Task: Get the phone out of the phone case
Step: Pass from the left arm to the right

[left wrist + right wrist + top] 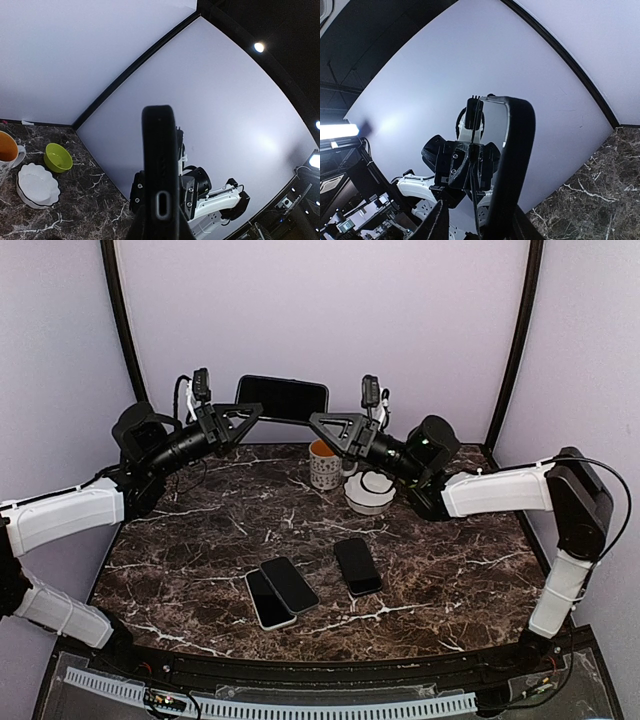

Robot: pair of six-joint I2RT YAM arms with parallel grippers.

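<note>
Two hands were on it in mid-air, above the far side of the surface (450, 570). The phone (282, 398) sat in its phone case (516, 145), flat-on to the top camera with its long axis left-right, well above the mug (323, 462) and white bowl (368, 492). Couldn't tell whether the dark face toward that camera was screen or case back.

Left hand (243, 418): clamped tight on the left end, pinching across the thickness. Its wrist view looked straight along the thin edge with the port cutout.

Right hand (318, 421): fingers straddled the right end, jaws part-way in. A gap showed on one side in its wrist view, so couldn't tell whether it had a grip.

Handling, my read:
- Phone is rigid, glass-faced, fairly dense, and slick once bare.
- Case looked rubbery with a thick lip, so it should flex and peel. The phone won't.
- Best hold is probably one hand on the case lip at a corner and the other across the phone's flat faces, not its edges.
- Peel a corner first, then slide the phone out.
- Main risk is the phone popping free and dropping from height onto the surface or the loose phones (290, 583) lying near the front.
- Squeeze on the glass should stay moderate.
</note>
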